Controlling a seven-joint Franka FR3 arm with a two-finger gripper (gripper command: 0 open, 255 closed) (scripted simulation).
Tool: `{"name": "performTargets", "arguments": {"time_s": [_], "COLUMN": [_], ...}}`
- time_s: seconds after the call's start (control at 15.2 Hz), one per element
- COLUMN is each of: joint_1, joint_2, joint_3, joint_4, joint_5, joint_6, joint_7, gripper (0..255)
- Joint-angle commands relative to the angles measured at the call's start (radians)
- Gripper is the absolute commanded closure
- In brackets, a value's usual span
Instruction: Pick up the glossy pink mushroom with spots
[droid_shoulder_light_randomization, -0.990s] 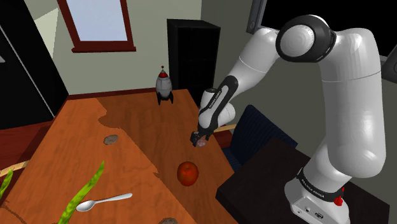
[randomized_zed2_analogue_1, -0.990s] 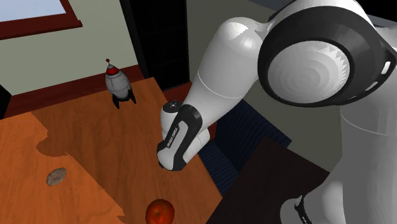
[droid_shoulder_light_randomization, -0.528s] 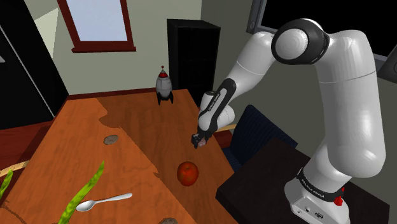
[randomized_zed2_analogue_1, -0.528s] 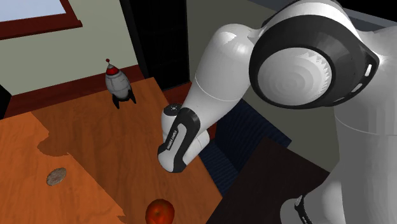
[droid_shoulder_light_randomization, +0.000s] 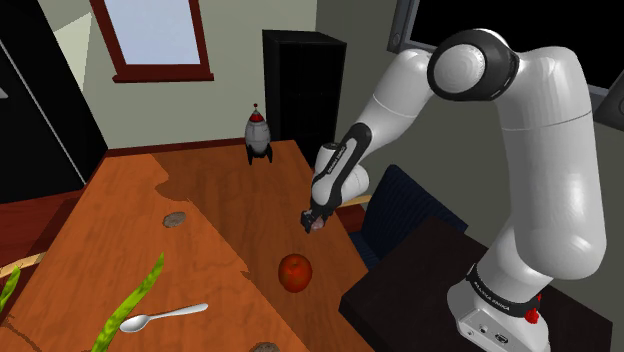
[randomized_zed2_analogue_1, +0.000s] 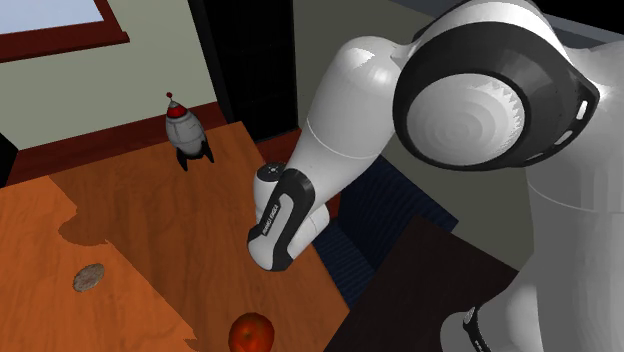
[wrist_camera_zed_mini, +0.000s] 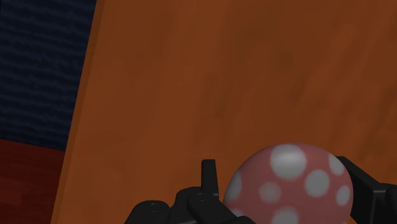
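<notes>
**Upper arm leaned a little, mushroom between the fingers**

Since one second ago only the upper arm has shifted slightly toward the shoulder view's left; the gripper (droid_shoulder_light_randomization: 313, 222) stays in place. Its two fingers pinch one pink mushroom (wrist_camera_zed_mini: 289, 184) with white spots, low over the table (droid_shoulder_light_randomization: 120, 220), near its right edge in the shoulder view. On the table I count one toy rocket (droid_shoulder_light_randomization: 258, 135), one red fruit (droid_shoulder_light_randomization: 294, 271), one spoon (droid_shoulder_light_randomization: 163, 317) and two brown lumps (droid_shoulder_light_randomization: 174, 218).

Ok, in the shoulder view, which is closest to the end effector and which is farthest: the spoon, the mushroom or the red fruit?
1. Mushroom, clasped in the end effector.
2. Red fruit, on the table, nearer the camera.
3. Spoon, far toward the view's lower left.
</notes>
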Motion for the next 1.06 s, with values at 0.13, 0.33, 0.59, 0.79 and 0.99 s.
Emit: {"name": "performTargets", "arguments": {"time_s": [0.13, 0.33, 0.59, 0.79, 0.99], "joint_1": [0.005, 0.008, 0.013, 0.016, 0.017], "joint_2": [-0.053, -0.097, -0.155, -0.197, -0.213], "joint_3": [-0.005, -0.010, -0.016, -0.021, -0.022], "joint_4": [-0.017, -0.030, -0.044, -0.052, -0.055], "joint_5": [-0.003, -0.006, -0.012, -0.017, -0.019], "joint_6": [-0.036, -0.067, -0.110, -0.144, -0.157], "joint_7": [0.007, 0.013, 0.022, 0.029, 0.031], "gripper": [255, 255, 255, 255, 255]}}
